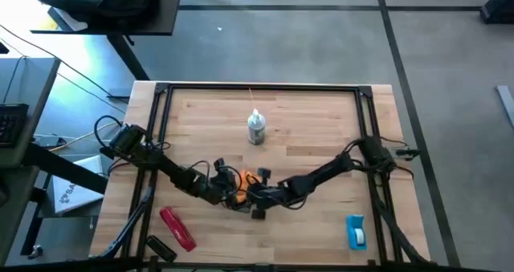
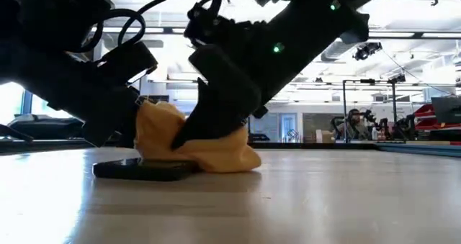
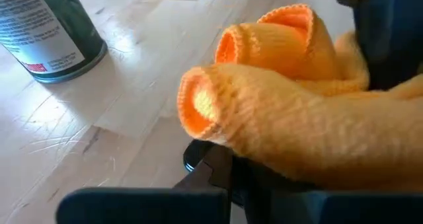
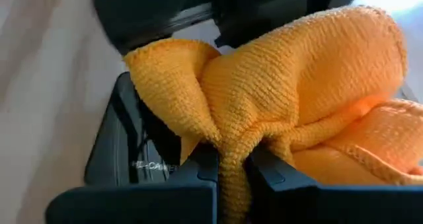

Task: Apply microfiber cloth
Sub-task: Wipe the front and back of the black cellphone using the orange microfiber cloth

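The bright orange microfiber cloth (image 1: 241,178) lies bunched on a flat black phone (image 2: 144,170) at the middle of the table, toward the near edge. Its right end rests on the wood (image 2: 241,161). My right gripper (image 4: 231,179) comes in from the right and is shut on the cloth. My left gripper (image 1: 218,190) comes in from the left and stands right at the cloth and phone. The cloth (image 3: 291,125) fills the right part of its wrist view and covers what lies in front of it. My right gripper pinches a gathered fold of the cloth (image 4: 231,154) between its two fingers. It comes slanting down from the table's right side. The cloth bulges out beyond the fingers in several folds, and its underside lies on the phone (image 4: 125,148).
A green-grey spray bottle (image 1: 255,128) stands behind the cloth toward the far edge. A red oblong tool (image 1: 178,228) and a small black object (image 1: 161,248) lie at the near left. A blue object (image 1: 356,232) lies at the near right.
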Controlling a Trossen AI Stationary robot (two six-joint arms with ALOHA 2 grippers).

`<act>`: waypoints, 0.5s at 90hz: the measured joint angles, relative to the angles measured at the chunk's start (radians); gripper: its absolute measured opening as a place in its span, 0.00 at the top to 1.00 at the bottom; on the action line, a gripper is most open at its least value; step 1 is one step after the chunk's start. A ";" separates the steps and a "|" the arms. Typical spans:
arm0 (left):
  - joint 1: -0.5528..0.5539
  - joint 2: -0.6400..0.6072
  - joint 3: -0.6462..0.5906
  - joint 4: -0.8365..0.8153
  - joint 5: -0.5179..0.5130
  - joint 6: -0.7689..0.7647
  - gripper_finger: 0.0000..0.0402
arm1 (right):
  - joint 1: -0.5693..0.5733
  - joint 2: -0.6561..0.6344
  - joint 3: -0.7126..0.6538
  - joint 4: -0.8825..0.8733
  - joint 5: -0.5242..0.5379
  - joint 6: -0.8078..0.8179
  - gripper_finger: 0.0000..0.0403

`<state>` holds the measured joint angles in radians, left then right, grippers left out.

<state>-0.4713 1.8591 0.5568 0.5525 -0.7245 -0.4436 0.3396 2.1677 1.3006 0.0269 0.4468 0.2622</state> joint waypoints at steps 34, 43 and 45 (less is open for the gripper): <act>0.003 0.000 -0.001 -0.002 -0.019 0.000 1.00 | -0.082 0.002 -0.001 -0.108 0.148 0.006 0.99; 0.000 0.000 0.001 0.002 0.004 0.001 1.00 | -0.107 0.000 -0.003 -0.136 0.216 0.002 0.99; -0.001 0.000 0.002 0.003 0.013 0.001 1.00 | -0.113 0.001 -0.004 -0.149 0.221 0.002 0.99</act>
<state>-0.4727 1.8595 0.5591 0.5559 -0.7113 -0.4427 0.2264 2.1684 1.2963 -0.1218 0.6675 0.2641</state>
